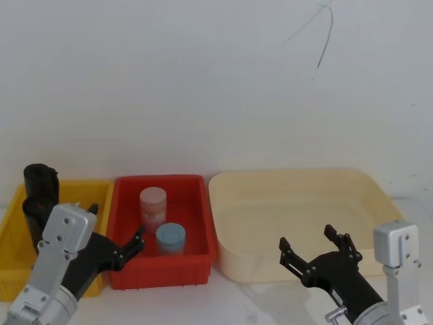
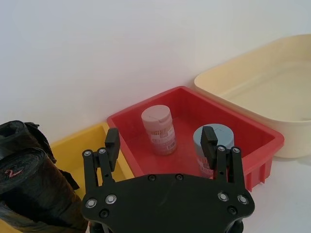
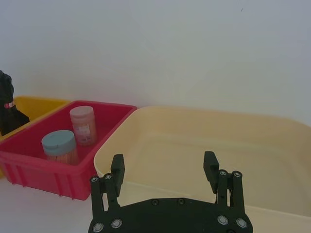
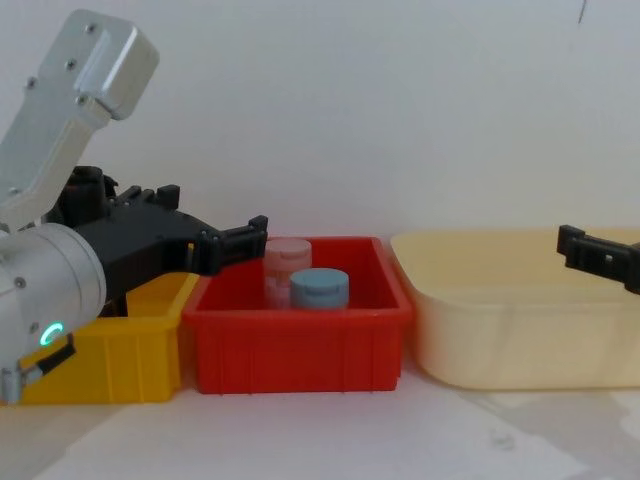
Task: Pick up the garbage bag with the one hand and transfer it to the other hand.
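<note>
A black garbage bag (image 3: 5, 94) stands upright in the yellow bin (image 1: 10, 244) at far left, untouched; the left gripper (image 1: 115, 223) hovers just beside it near the red bin (image 1: 162, 267), the right gripper (image 1: 306, 238) before the cream tub (image 1: 230, 250), both with fingers spread wide and empty.

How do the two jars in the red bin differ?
The pink-lidded jar is taller and slimmer; the blue-lidded jar is shorter and wider. The pink-lidded jar stands farther back, the blue-lidded jar nearer the robot. Both stand upright in the red bin.
</note>
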Available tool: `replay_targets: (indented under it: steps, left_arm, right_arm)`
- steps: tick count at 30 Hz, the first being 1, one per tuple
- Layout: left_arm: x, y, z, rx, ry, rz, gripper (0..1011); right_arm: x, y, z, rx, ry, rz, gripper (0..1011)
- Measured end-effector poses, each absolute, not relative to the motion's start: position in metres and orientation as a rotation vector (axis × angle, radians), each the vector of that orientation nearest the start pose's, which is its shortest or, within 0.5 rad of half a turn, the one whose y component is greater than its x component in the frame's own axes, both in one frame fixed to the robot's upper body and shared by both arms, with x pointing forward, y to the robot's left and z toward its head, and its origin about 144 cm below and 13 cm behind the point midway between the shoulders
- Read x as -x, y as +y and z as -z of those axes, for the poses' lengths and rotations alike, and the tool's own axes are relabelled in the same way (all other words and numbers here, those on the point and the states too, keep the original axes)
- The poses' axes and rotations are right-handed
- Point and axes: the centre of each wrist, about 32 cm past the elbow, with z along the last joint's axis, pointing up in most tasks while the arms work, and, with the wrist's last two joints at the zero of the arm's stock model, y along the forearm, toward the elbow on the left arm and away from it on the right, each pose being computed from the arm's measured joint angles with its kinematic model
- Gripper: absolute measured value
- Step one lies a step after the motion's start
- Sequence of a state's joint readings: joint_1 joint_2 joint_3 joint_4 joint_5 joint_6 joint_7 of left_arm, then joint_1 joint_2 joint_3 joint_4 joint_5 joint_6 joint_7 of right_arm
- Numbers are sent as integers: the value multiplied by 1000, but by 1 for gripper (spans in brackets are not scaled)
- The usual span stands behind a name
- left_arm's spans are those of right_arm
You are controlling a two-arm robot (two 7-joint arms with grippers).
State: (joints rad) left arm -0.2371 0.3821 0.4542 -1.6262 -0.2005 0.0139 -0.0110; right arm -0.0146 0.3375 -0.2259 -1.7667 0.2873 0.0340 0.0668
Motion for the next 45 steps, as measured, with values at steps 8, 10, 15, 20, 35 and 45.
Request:
replay_targets:
  steps: [8,10,15,20,35,45]
  left_arm:
    - [-492,198,-1204,-61,-267,-1124,1000]
    - [-492,198,-1204,-61,-268,-1124,1000]
    - [-492,198,-1204,-61,-268,-1124,1000]
    - [-492,198,-1204,-61,-268,-1124,1000]
    - [-492,198,-1204,-61,-268,-1124,1000]
    - [-492,198,-1204,-61,-268,-1124,1000]
  right_arm:
    - [-443,-237,-1189,-26,-75,1229,1001]
    - [-443,-237,-1189,-26,-75,1229,1002]
    - [-443,-237,-1189,-26,-75,1230,1002]
    - [-443,-237,-1189,-26,-75,1229,1002]
    - [-443,-237,-1189,-26,-75,1229,1001]
    - [-443,-237,-1189,-26,-75,1229,1001]
